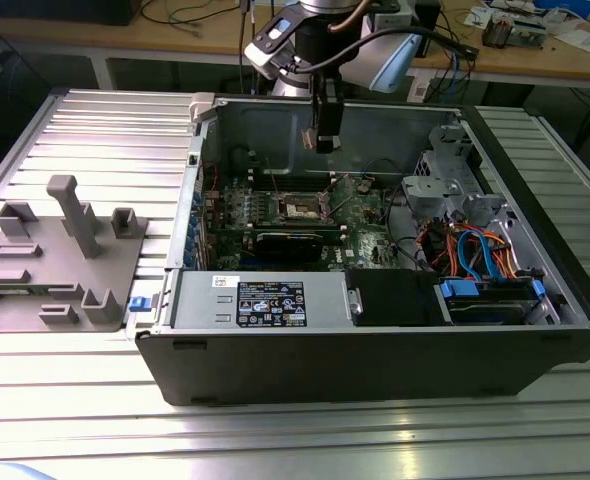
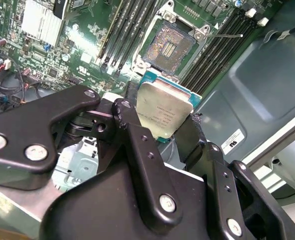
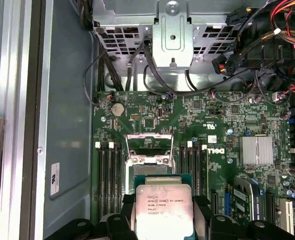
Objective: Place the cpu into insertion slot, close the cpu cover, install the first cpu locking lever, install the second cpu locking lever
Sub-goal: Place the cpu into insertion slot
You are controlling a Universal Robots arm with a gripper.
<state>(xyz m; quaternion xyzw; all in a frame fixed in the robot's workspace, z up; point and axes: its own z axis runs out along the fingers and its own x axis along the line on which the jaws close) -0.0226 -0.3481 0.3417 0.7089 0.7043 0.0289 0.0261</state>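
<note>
My gripper is shut on the cpu, a flat square chip with a dull silver top and a teal edge, pinched by two opposite edges between the black fingers. In the first wrist view the gripper holds the cpu tilted above the board. The insertion slot lies bare a short way beyond the chip, its dark centre showing gold contacts. The cpu cover stands raised at the slot. In the exterior view the gripper hangs inside the open computer case, above the insertion slot.
Rows of memory slots flank the socket. A long black card lies in front of it, then the power supply. A drive cage with blue and orange cables fills the exterior view's right. A grey fixture sits outside the case.
</note>
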